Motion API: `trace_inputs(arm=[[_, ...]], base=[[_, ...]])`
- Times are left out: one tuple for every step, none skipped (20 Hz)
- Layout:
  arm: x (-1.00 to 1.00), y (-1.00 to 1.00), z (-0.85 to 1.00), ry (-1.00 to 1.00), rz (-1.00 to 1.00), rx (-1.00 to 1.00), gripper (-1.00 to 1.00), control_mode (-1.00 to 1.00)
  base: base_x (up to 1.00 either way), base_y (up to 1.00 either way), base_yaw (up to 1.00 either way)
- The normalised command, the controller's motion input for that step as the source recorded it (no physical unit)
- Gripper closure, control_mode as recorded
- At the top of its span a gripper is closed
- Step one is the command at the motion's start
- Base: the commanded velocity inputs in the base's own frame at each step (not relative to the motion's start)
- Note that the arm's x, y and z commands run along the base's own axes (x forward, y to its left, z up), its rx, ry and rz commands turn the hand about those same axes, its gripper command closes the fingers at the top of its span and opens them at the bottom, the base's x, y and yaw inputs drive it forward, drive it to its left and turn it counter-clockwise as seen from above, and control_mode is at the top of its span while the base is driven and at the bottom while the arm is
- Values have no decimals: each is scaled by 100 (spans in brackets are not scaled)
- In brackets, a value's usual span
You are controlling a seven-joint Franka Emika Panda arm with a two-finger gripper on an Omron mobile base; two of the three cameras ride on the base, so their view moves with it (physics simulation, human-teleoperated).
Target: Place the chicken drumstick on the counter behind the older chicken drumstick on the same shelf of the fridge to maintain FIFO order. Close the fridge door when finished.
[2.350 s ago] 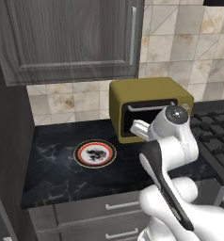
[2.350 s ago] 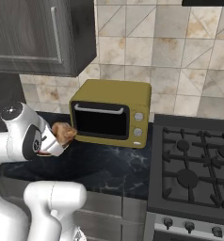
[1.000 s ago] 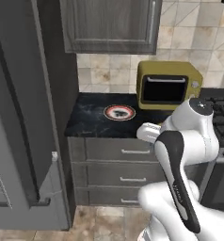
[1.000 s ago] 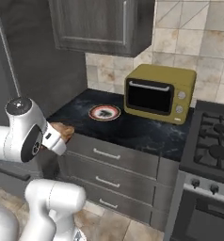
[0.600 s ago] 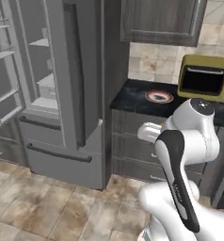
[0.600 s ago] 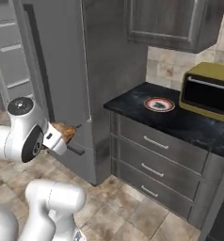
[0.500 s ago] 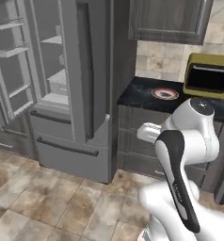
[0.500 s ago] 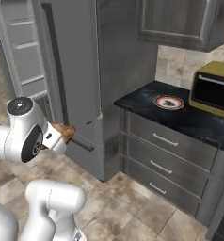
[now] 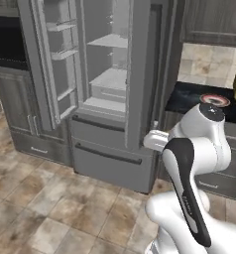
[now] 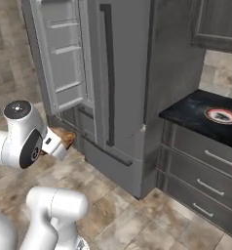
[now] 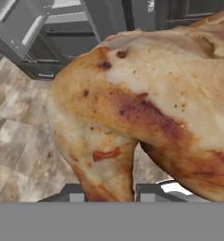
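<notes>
My gripper (image 10: pixel 61 140) is shut on the chicken drumstick (image 10: pixel 64 135), a lumpy golden-brown piece that looms close in the hand view (image 11: pixel 132 94). It hangs low in front of the fridge (image 10: pixel 123 73), left of its open right door. The fridge door (image 9: pixel 53 59) on the left stands wide open, baring white shelves (image 9: pixel 110 79) inside. The older chicken drumstick is hidden from here. The black counter (image 10: pixel 191 110) lies to the right of the fridge.
A red-rimmed plate (image 10: pixel 223 115) sits on the counter, above grey drawers (image 10: pixel 205 158). The fridge's two wide drawer fronts (image 9: pixel 105 154) are shut. A dark wall oven (image 9: pixel 6 44) and cabinets stand left of the open door. Tiled floor (image 9: pixel 50 208) spreads in front.
The base has driven away from the counter and turned toward the fridge, so the whole scene has shifted. The drumstick has stayed in my shut gripper.
</notes>
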Motion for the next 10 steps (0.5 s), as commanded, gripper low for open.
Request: trace_inputs(arm=[[0,0,0,0,0,0,100,100],[0,0,0,0,0,0,100,100],[0,0,0,0,0,0,100,100],[0,0,0,0,0,0,100,100],[0,0,0,0,0,0,100,100],[0,0,0,0,0,0,100,100],[0,0,0,0,0,0,100,100],[0,0,0,0,0,0,100,100],[0,0,0,0,0,0,100,100],[0,0,0,0,0,0,100,100]], base=[[80,100,0],[76,100,0],[76,100,0],[79,100,0],[84,100,-9],[87,95,-21],[98,99,-24],[99,100,-28],[97,100,-29],[94,100,-29]])
